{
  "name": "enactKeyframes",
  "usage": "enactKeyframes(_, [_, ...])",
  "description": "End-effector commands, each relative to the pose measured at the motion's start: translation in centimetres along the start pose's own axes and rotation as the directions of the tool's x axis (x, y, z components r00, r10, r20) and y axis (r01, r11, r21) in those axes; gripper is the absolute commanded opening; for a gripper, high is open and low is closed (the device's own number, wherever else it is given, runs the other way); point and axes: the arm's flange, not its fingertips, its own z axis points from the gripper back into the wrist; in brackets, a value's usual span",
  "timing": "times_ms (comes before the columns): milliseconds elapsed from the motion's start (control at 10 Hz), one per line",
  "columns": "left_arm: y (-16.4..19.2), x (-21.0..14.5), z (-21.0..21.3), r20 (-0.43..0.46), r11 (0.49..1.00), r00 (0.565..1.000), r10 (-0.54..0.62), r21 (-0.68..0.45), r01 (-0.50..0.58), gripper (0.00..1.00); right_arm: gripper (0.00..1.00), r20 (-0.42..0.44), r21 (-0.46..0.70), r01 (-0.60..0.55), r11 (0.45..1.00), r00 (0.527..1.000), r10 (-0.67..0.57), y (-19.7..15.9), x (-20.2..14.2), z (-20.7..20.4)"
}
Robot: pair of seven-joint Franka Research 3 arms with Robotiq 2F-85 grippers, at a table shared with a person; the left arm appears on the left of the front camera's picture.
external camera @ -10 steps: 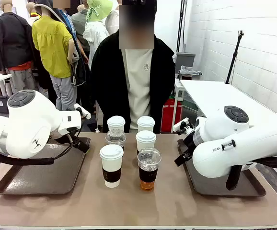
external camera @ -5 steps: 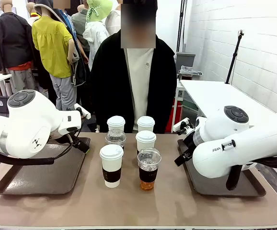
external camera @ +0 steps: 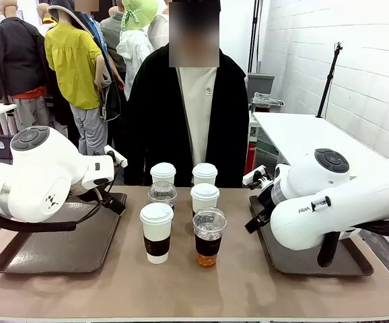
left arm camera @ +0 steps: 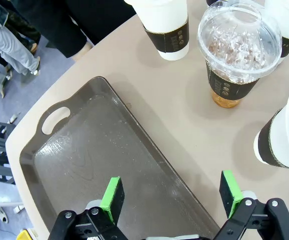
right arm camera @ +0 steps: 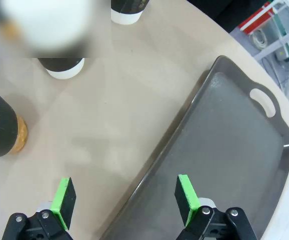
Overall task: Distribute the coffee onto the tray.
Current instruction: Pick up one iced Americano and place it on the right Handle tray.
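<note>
Between one second ago and now, no cup and neither arm has moved; only the person [external camera: 194, 114] at the far side has shifted a little. We judge that distribution has not begun. The coffee [external camera: 204, 198] – six cups, four white-lidded and two dome-lidded – stands clustered mid-bench, between the left tray [external camera: 60, 249] and the right tray [external camera: 302, 261], both bare. The left end effector [left arm camera: 172, 192] hangs wide and empty over its tray's inner edge, with a dome-lidded cup [left arm camera: 237, 50] near ahead. The right end effector [right arm camera: 126, 195] is likewise wide and empty, straddling the rim of its tray. The cups stand close together, so we expect little finger room between neighbours – the outer cups look easiest to reach. The bench [external camera: 181, 289] in front of the cluster lies open.
</note>
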Motion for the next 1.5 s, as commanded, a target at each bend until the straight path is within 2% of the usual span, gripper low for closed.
enactKeyframes(0, [0.0,0.1,0.1,0.003,1.0,1.0,0.0,0.001,0.0,1.0,1.0,0.0,0.0,0.0,1.0,1.0,0.0,0.0,0.0,0.0])
enactKeyframes(200, [0.2,0.3,0.4,-0.006,1.0,1.0,0.007,0.002,-0.007,1.0,1.0,0.004,-0.006,-0.001,1.0,1.0,0.001,-0.2,0.3,0.1])
enactKeyframes(900, [1.6,6.1,8.3,0.016,0.997,0.998,-0.065,0.052,0.064,1.0,1.0,0.085,-0.01,-0.032,0.999,0.996,0.033,-1.1,4.3,8.7])
enactKeyframes(1100, [1.6,6.8,9.2,0.026,0.995,0.996,-0.082,0.051,0.08,1.0,1.0,0.101,-0.005,-0.062,0.998,0.993,0.062,-1.2,5.5,11.3])
enactKeyframes(1400, [2.0,6.8,9.7,0.03,0.995,0.995,-0.097,0.029,0.096,1.0,1.0,0.105,0.041,-0.081,0.996,0.992,0.076,-1.3,6.1,12.5])
